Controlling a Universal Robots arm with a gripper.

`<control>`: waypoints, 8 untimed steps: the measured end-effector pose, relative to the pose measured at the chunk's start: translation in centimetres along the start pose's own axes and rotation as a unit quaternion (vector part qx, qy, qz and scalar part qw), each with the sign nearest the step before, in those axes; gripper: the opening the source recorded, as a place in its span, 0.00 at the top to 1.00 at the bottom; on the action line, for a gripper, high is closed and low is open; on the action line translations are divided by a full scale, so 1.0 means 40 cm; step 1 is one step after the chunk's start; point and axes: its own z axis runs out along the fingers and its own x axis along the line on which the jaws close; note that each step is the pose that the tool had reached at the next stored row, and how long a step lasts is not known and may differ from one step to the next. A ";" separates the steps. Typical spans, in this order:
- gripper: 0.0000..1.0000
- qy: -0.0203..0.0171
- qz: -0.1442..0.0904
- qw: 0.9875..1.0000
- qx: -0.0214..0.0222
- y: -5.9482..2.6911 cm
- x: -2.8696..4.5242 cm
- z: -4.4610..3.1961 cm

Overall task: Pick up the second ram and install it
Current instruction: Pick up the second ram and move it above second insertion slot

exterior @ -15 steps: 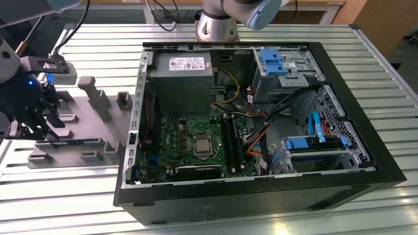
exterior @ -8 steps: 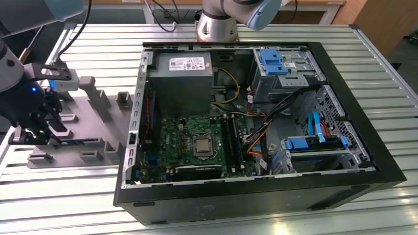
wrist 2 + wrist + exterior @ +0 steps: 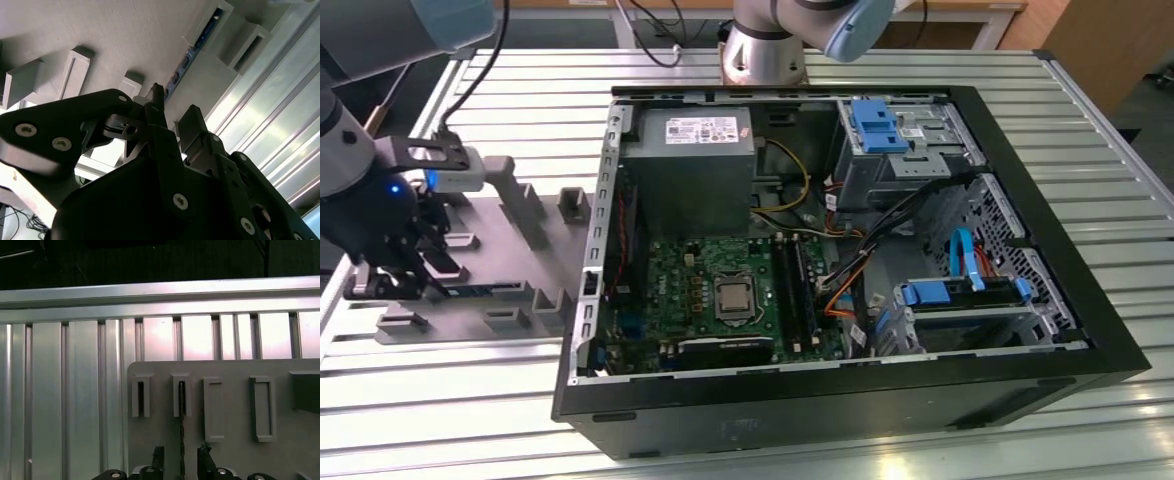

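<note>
Gripper (image 3: 180, 458) over grey holder plate (image 3: 235, 371), near the plate's edge, with slatted table (image 3: 50, 400) beyond. Fingers spread, straddling the second ram (image 3: 181, 432), a gap on each side. It stands on edge in its slot, long axis pointing toward that edge.

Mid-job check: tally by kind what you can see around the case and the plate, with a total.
Computer case: 1
Power supply: 1
Green motherboard: 1
Blue drive carriers: 2
Grey fixture plate: 1
Blue ram stick: 1
End effector: 1
Total: 8
</note>
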 end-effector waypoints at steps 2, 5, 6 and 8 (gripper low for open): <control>0.61 0.000 0.000 1.000 0.000 0.000 0.000 0.007; 0.61 0.000 0.000 1.000 0.000 0.000 0.000 0.017; 0.61 0.000 0.000 1.000 0.000 0.000 0.000 0.019; 0.61 0.000 0.000 1.000 0.000 0.000 0.000 0.024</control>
